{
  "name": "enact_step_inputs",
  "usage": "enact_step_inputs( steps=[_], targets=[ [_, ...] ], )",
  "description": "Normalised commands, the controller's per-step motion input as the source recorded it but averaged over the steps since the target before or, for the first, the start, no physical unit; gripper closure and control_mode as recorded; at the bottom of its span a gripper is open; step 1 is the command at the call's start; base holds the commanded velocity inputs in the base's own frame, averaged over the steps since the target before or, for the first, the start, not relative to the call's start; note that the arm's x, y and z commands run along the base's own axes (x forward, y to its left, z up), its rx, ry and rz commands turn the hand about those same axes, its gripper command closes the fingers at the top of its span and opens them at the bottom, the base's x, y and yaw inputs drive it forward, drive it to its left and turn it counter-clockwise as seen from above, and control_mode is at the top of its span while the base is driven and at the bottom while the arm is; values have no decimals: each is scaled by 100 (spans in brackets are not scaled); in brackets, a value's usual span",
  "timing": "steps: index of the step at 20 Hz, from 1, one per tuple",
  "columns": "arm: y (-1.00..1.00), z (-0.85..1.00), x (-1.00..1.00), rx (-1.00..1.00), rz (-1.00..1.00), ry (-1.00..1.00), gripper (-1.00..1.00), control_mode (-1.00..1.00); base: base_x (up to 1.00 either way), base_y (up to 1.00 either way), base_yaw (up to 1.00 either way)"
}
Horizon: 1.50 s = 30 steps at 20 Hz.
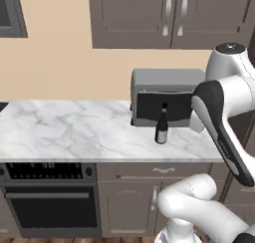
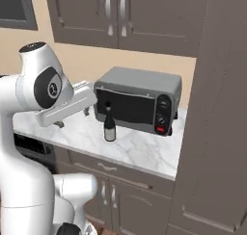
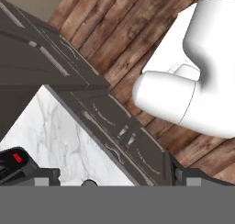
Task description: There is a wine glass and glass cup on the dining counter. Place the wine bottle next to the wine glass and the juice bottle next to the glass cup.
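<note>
mostly we cannot tell how our claw (image 3: 112,179) stands: just its dark tips (image 3: 46,177) peek up at the hand view's bottom edge, well apart. the wine bottle (image 1: 161,124), dark with a slim neck, capped, pale label, stands upright on the marble worktop (image 1: 69,130) just before the grey toaster oven (image 2: 137,99).

wine bottle (image 1: 161,129): dark glossy glass | worktop (image 1: 74,130): polished veined marble | floor (image 3: 137,30): wood planks
</note>
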Motion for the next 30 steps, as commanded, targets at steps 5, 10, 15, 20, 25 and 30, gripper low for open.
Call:
enact_step_inputs(
  steps=[5,10,15,20,25,30],
  targets=[
    [0,0,0,0,0,0,-100,100,28,39,-45],
    [0,0,0,0,0,0,-100,100,36,41,-41],
    [0,0,0,0,0,0,-100,100,52,30,-25],
    [0,0,0,0,0,0,-100,100,8,8,-6],
    [13,-18,0,0,0,-5,-100,-100,0,12,0],
    [34,-63,0,3,3,-21,-100,-100,0,0,0]
  ],
)
